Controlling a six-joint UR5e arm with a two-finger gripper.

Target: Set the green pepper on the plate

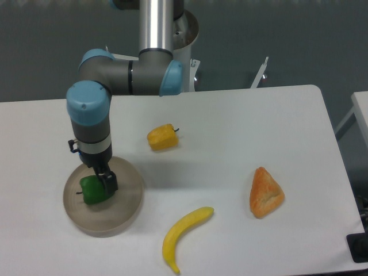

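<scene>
Lying nearest, a banana (183,236) sits well right of and below the fingers, a pastry wedge (265,192) farther right. Green pepper (91,190) rests on the plate (126,208), likely its drop spot, just left of the gripper (107,182). One dark finger touches or sits beside it; cannot tell if jaws are parted or clamped. Yellow pepper (162,137) is up and right, apart. Task looks nearly done.

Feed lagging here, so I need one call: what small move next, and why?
Probably lift the end effector straight up. The pepper already sits inside the plate, and the fingers seem beside it rather than clamped. A vertical retreat avoids nudging it.
</scene>
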